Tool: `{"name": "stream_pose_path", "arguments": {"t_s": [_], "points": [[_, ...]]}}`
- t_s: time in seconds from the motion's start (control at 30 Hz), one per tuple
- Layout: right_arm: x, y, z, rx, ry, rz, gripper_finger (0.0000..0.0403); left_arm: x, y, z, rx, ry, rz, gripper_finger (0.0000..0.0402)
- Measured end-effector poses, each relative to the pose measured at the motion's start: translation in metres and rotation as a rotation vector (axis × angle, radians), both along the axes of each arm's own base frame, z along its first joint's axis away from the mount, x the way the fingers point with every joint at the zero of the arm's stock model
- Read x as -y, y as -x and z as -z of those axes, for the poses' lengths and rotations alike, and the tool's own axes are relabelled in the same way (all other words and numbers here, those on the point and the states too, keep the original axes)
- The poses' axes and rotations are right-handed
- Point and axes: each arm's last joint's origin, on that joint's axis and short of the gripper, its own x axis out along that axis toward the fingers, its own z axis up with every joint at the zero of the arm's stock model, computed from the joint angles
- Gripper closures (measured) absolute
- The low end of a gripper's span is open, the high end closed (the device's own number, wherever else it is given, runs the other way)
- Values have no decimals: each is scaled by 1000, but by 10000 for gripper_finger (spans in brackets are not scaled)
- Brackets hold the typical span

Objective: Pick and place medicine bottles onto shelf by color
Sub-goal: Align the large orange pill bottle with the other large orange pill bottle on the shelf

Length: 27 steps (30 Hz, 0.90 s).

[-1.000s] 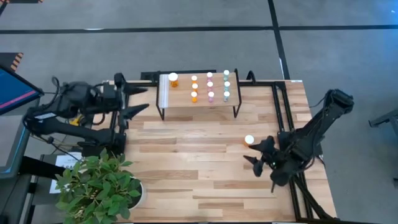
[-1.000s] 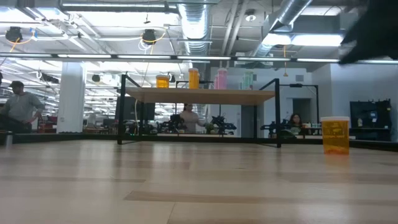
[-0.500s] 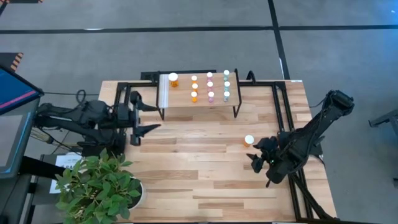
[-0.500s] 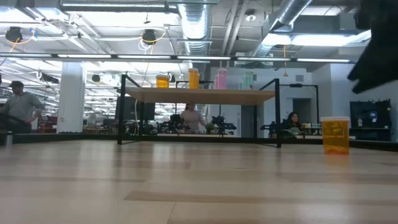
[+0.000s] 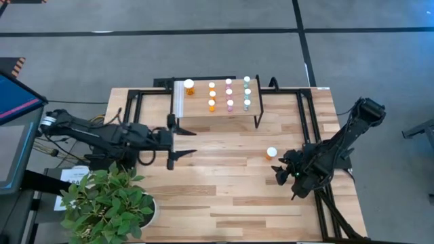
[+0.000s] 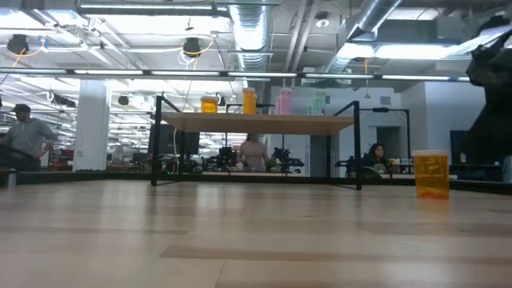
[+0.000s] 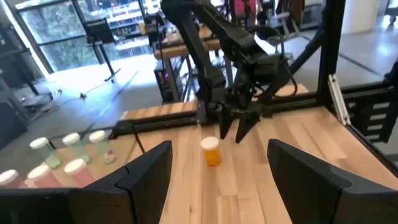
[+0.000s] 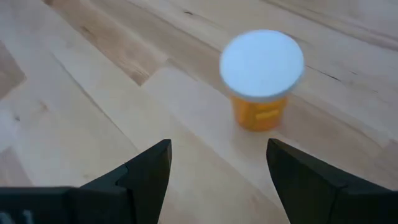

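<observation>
Last orange bottle point(image 5: 272, 153) outstanding; right gripper point(image 5: 279, 171) at its 5 o'clock, agape, empty; left gripper point(image 5: 182, 139) likewise; descent and closure required

The left arm is reaching in from nine o'clock, held high and nearly straight across the table, its left gripper point(image 5: 182, 141) pointing toward three o'clock with fingers standing apart and holding nothing. The right arm is folding down from three o'clock, its right gripper point(image 5: 279, 172) hanging with fingers spread wide, empty.
</observation>
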Motion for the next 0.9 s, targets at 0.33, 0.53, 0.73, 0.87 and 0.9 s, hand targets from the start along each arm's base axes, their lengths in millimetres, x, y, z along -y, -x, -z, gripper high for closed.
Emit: {"name": "stream_pose_path", "arguments": {"t_s": [0.33,0.53,0.73,0.87,0.9], "points": [[10,5,21,29,-1,2,119,9,-13,8,-8,51,58,150],[13,1,31,38,118,-32,119,14,-11,5,12,53,98,150],[14,-5,49,-16,222,-16,121,15,-12,6,3,52,102,150],[13,-12,63,-31,249,10,122,14,-12,6,6,53,102,150],[13,-13,66,-29,255,17,122,14,-12,6,6,53,102,150]]}}
